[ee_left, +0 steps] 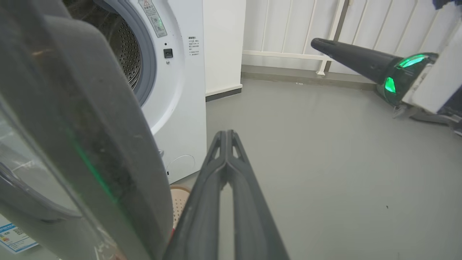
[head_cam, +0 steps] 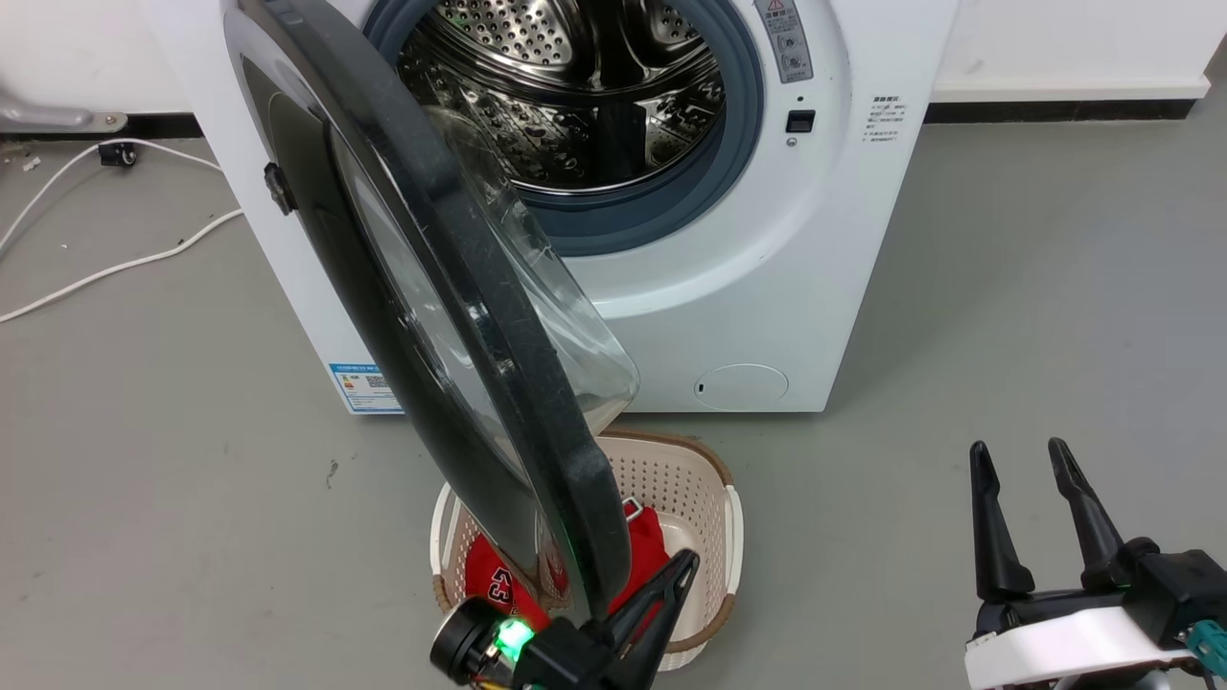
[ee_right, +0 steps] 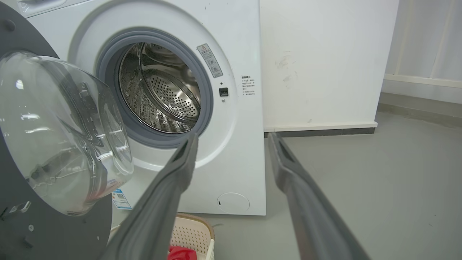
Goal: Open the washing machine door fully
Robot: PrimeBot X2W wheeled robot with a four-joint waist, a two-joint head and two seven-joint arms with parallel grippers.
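Push washing machine door point(head_cam: 518, 364) outward slowly w/ L gripper point(head_cam: 685, 567) (pinched together, empty, prob. touching it). Keep R gripper point(head_cam: 1016, 450) (spread apart, empty) clear.

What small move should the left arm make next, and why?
Probably sweep the left gripper toward the robot's left, pushing the washing machine door wider: the door stands only half open, and the shut fingers lie just beside its inner rim.

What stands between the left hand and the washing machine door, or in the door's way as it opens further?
Nothing visible. The shut left hand lies right beside the rim of the large round glossy black door. A cream perforated plastic basket sits lower, beneath it.
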